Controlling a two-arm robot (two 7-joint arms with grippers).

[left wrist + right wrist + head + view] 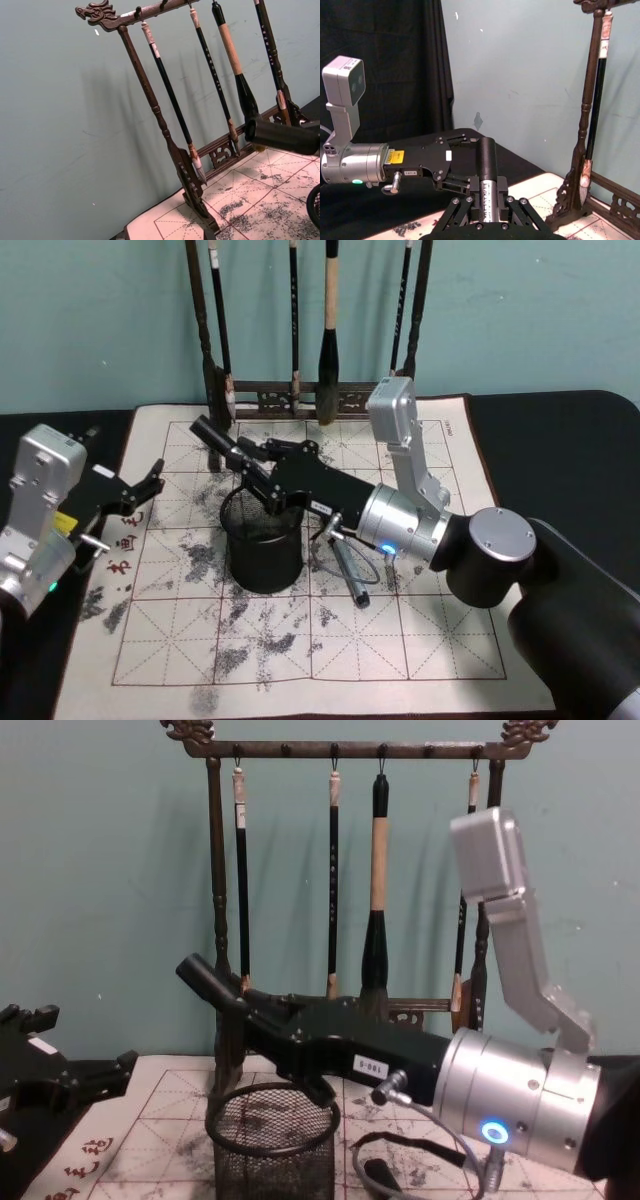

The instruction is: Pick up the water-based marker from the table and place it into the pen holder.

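Note:
My right gripper point(252, 466) is shut on the water-based marker point(212, 434), a black-capped stick with a silver body, also seen close up in the right wrist view as the marker point(487, 165). The marker is tilted, its black end pointing up and to the left, and it hangs just above the pen holder point(262, 558), a round black wire-mesh cup on the ink-stained mat. From the chest, the marker point(203, 980) and right gripper point(265, 1013) sit over the pen holder's rim point(270, 1098). My left gripper point(150, 486) stands open and holds nothing at the mat's left edge.
A tall dark wooden brush rack point(300, 395) with several hanging brushes stands at the back of the mat point(400, 640). A grey pen-like object point(350, 576) lies on the mat right of the cup. Black cloth borders the mat on both sides.

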